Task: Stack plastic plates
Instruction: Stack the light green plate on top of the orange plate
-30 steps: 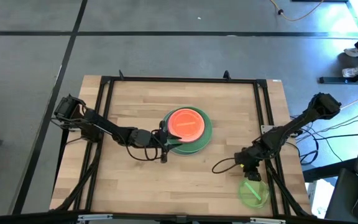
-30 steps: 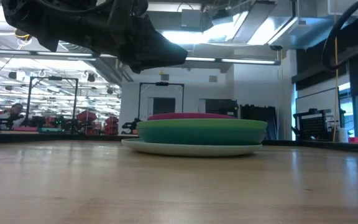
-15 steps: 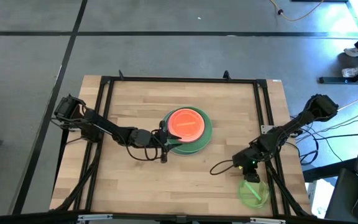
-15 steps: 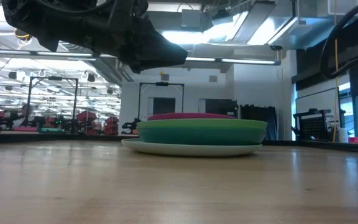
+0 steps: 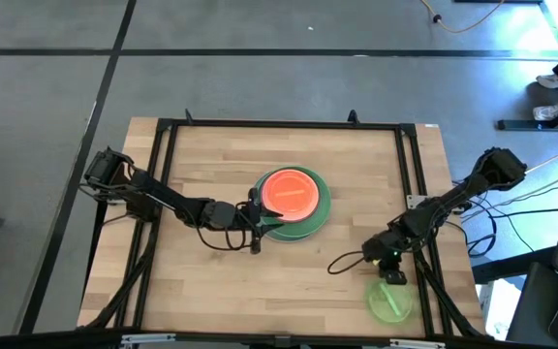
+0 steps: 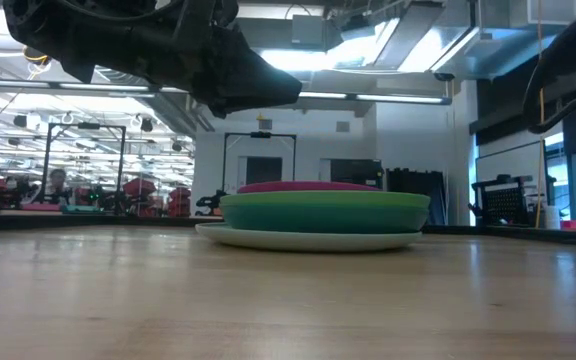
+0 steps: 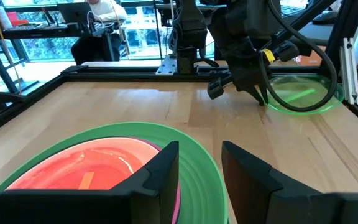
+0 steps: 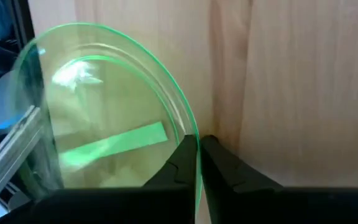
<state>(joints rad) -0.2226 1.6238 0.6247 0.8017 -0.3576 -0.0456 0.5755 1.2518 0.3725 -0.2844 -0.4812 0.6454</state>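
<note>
A stack of plastic plates point(image 5: 292, 199) stands mid-table: an orange plate point(image 7: 86, 168) on top, magenta, green and teal rims below it, and a pale plate point(image 6: 308, 238) resting on the wood. My left gripper point(image 7: 201, 165) hovers open at the stack's near left rim point(image 5: 257, 231), one finger over the green rim and one outside it. A see-through lime plate point(image 5: 390, 302) lies near the table's near right corner. My right gripper point(image 5: 388, 278) is shut on it. My right gripper pinches the lime plate's rim point(image 8: 191, 138) between its two fingers, on the side toward the table's middle. The fingers slant down from the far side, one above the rim and one below it. The plate's other side reaches the metal rail point(image 8: 17, 155); whether it is lifted, I cannot tell.
A black metal frame point(image 5: 279, 124) runs round the table, with rails along both sides. A black cable point(image 5: 342, 260) loops on the wood beside my right gripper. Bare wood lies between the stack and the lime plate.
My right gripper has moved a little toward the near edge onto the lime plate and has shut on its rim. The plate has shifted slightly toward the table's left. My left gripper has kept still.
</note>
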